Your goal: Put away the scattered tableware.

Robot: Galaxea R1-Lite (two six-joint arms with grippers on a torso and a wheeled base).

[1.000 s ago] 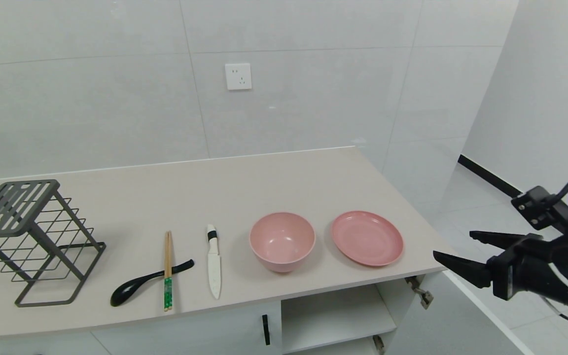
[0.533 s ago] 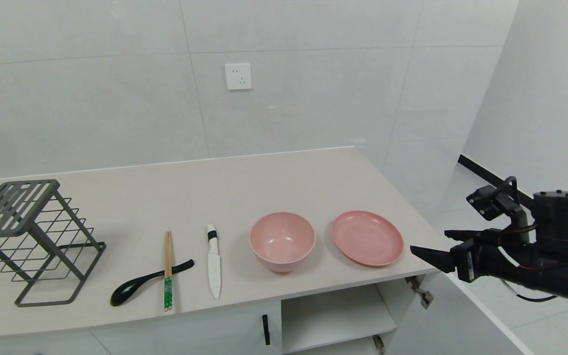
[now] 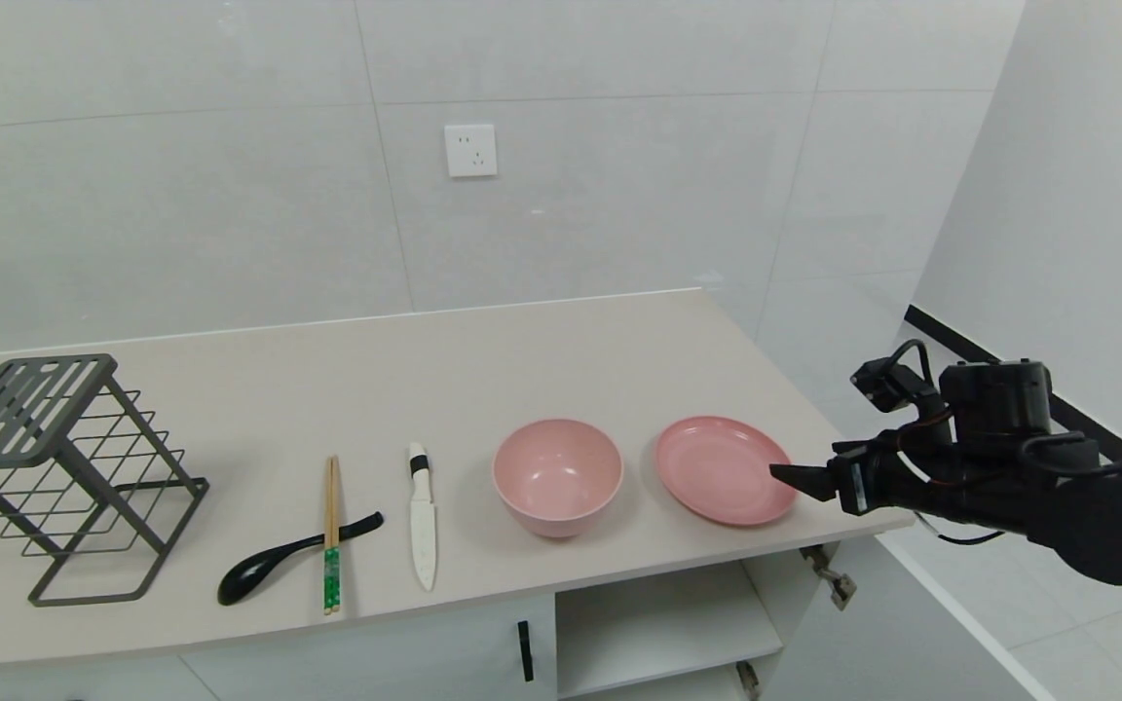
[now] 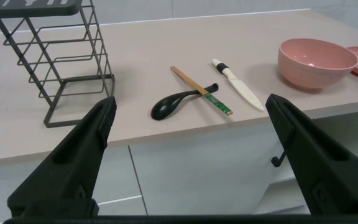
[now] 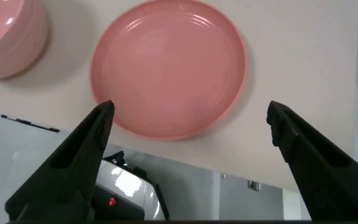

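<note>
right pincer (image 3: 804, 460), spread wide, hovers at the right rim of the pink plate (image 3: 717, 469).

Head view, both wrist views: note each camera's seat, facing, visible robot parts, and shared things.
Head view: on the head, down at the counter; right gripper by the plate.
Left wrist view: low, facing the counter's front; left gripper open.
Right wrist view: straight down on the plate; right gripper open.
Shared by all: plate, bowl.

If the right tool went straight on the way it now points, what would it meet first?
Most likely the round pink plate. The open right tool points at the plate's right rim. Its height above the beige countertop is unclear, so it might skim just over the rim.
</note>
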